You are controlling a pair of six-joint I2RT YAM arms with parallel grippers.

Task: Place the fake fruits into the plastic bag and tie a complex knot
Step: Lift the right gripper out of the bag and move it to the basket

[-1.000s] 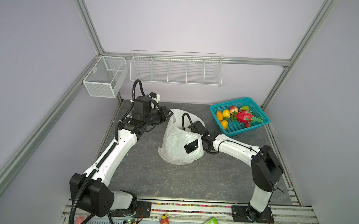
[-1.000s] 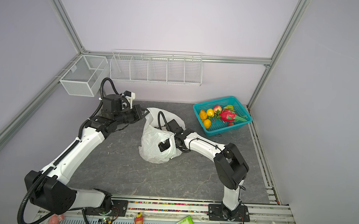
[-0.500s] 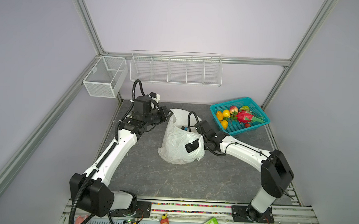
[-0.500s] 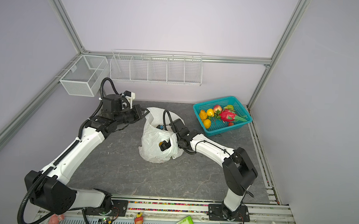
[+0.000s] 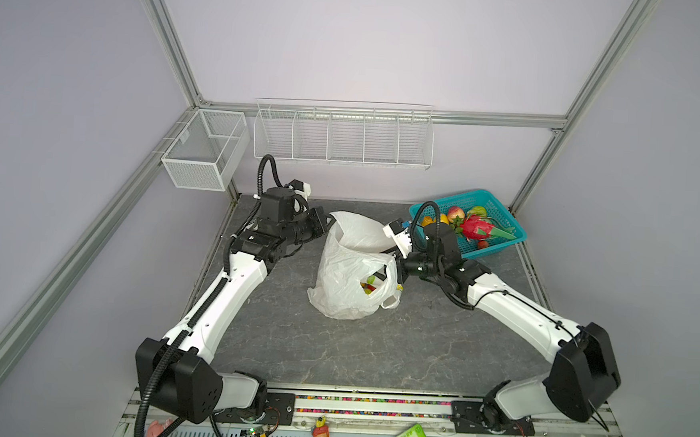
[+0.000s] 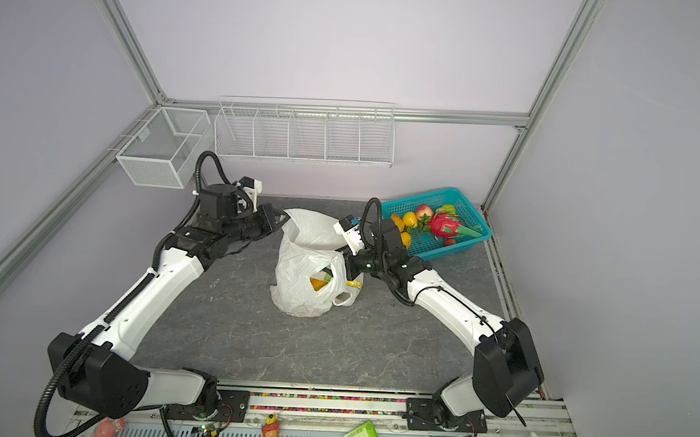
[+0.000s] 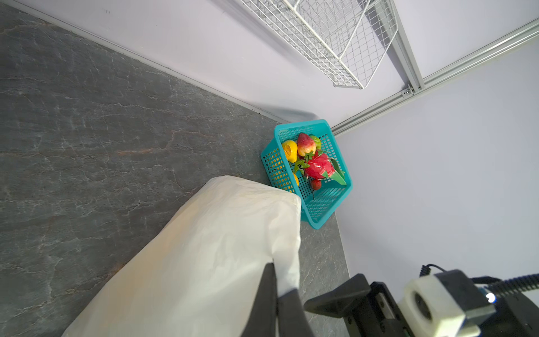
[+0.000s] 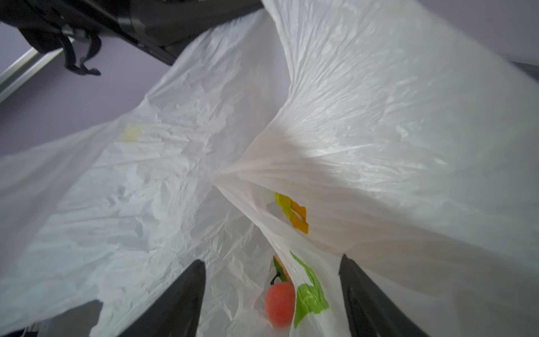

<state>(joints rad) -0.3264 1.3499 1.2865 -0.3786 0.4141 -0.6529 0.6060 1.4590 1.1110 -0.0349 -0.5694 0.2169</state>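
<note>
Right fingers (image 8: 182, 297) are withdrawing from the plastic bag (image 5: 342, 277).

Robot lab test cell, not a home or shop: an open cage of silver aluminium profile struts (image 5: 165, 37) closed in with plain pale-lilac wall panels (image 5: 371, 42), set over a grey stone-look tabletop (image 5: 332, 351). Two white-and-black jointed robot arms, left (image 5: 226, 299) and right (image 5: 521, 317), are bolted to a metal base rail (image 5: 370, 399) at the front edge, with exposed cables and a small green circuit board (image 5: 258, 432). A white wire rack (image 5: 343, 136) and white mesh bin (image 5: 202, 152) hang on the frame, and small ice-cream-cone figurines (image 5: 320, 434) sit on the front ledge
</note>
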